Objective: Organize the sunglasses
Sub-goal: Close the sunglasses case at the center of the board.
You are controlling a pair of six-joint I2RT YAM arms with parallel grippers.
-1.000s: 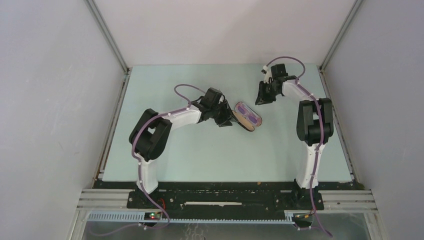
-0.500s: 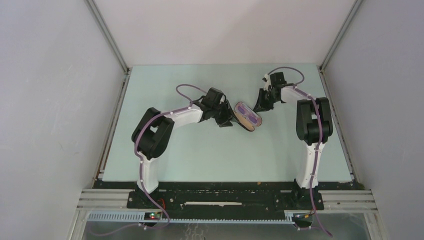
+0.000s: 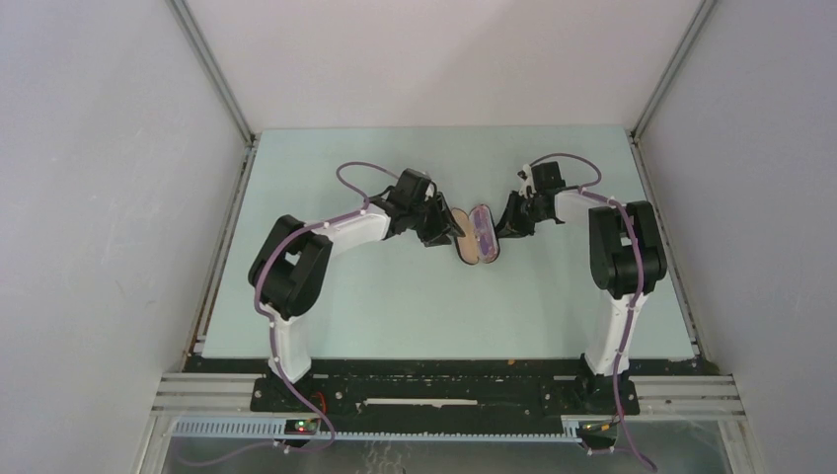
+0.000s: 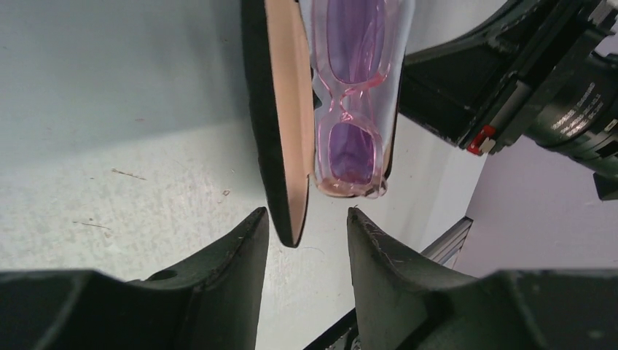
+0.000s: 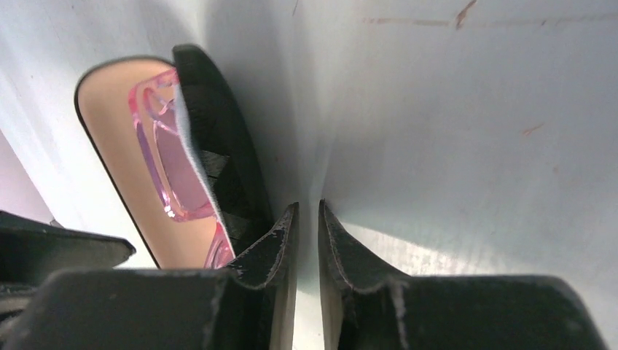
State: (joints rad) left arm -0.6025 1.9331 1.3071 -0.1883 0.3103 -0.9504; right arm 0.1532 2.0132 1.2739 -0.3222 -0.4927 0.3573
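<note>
The sunglasses, pink-framed with purple lenses, lie inside the open black case near the table's middle. In the left wrist view the sunglasses fill the case's base, and the tan-lined lid stands on edge beside them. My left gripper is open at the case's left end, the lid's tip just between its fingertips without touching them. My right gripper is nearly closed with only a thin slit and nothing in it. Its left finger rests against the case's black outer wall.
A pale blue cloth lines the case under the glasses. The right arm's wrist crowds the right side of the case. Grey walls enclose the table, with rails along its left and right edges.
The case has swung from lying diagonally to nearly straight away from me and shifted slightly left. My right gripper came down and left against its right side. My left gripper moved with the lid.
</note>
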